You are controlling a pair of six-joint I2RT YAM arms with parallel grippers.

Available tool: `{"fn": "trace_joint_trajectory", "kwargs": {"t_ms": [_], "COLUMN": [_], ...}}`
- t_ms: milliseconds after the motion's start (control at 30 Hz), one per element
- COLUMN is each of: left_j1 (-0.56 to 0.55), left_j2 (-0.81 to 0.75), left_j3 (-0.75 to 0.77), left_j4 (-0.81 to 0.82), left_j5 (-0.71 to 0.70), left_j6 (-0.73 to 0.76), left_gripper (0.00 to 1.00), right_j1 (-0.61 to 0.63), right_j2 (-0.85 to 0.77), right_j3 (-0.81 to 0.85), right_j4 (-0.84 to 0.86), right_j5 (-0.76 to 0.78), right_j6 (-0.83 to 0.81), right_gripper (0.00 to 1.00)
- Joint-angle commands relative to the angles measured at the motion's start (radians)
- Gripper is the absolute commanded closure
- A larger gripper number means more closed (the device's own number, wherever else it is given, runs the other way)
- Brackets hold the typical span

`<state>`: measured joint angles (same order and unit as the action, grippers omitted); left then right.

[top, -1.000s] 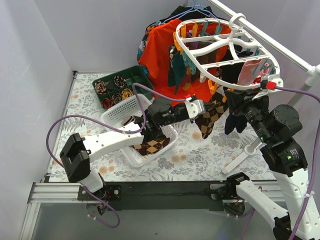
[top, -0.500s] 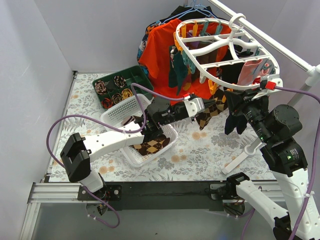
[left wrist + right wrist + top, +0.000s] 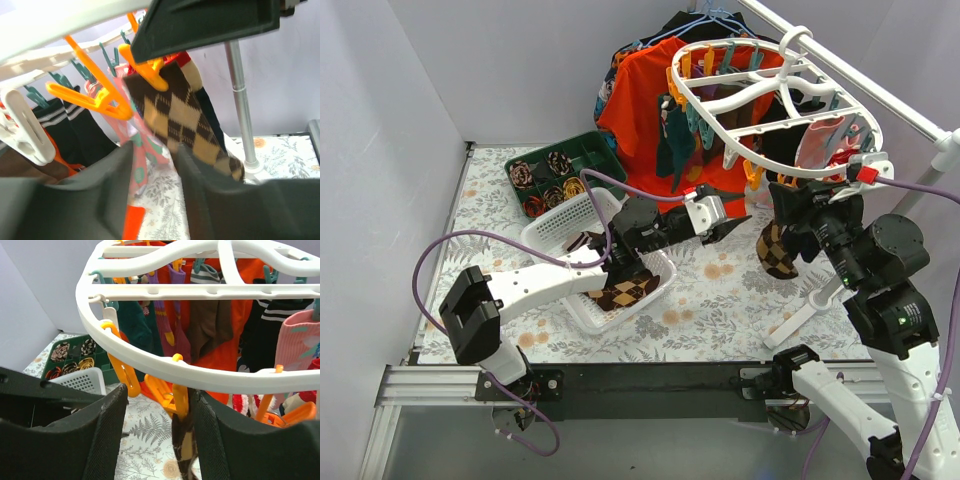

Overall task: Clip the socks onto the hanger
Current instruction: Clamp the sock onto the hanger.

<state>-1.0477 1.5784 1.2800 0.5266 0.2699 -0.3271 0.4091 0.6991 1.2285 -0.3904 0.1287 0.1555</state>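
Observation:
The white oval hanger [image 3: 775,105] hangs from the rail at the upper right, with several socks clipped to it. A brown-and-tan argyle sock [image 3: 776,250] dangles from an orange clip [image 3: 181,397] on the near rim [image 3: 200,372]. My right gripper [image 3: 157,432] is open and straddles that clip, with the sock [image 3: 186,450] against its right finger. My left gripper [image 3: 728,228] is open, just left of the sock and apart from it. The left wrist view shows the sock [image 3: 180,120] beyond the open left gripper [image 3: 155,170]. More argyle socks [image 3: 620,292] lie in the white basket.
The white basket [image 3: 560,225] stands under the left arm. A green tray [image 3: 602,150] of rolled sock bundles is behind it. An orange T-shirt [image 3: 645,100] hangs at the back. The rail [image 3: 880,95] and its post [image 3: 240,110] stand to the right.
My left gripper has opened and let go of the argyle sock, which swung right and now hangs from the orange clip. My right gripper has opened wider around that clip.

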Motion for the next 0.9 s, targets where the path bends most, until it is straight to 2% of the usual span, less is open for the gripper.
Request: {"fn": "trace_joint_trajectory", "kwargs": {"t_ms": [0,200,300,500,867], "left_j1": [-0.002,0.028,0.067,0.132,0.138], "left_j2": [-0.06,-0.024,-0.015,0.018,0.107], "left_j3": [-0.038,-0.016,-0.002,0.048,0.108], "left_j4": [0.064,0.085,0.099,0.099,0.205], "left_j5": [-0.029,-0.046,-0.002,0.106,0.221], "left_j6": [-0.038,-0.216,-0.348,-0.564,-0.76], "left_gripper": [0.54,0.36,0.31,0.29,0.29], "right_j1": [0.007,0.007,0.008,0.008,0.011], "right_j2": [-0.019,-0.036,-0.049,-0.059,-0.095], "right_j3": [0.005,0.005,0.0,-0.009,-0.012], "right_j4": [0.028,0.019,0.018,0.018,0.019], "right_j5": [0.057,0.081,0.091,0.092,0.066], "right_j6": [-0.023,-0.039,-0.043,-0.05,-0.091], "right_gripper": [0.39,0.34,0.31,0.3,0.3]}}
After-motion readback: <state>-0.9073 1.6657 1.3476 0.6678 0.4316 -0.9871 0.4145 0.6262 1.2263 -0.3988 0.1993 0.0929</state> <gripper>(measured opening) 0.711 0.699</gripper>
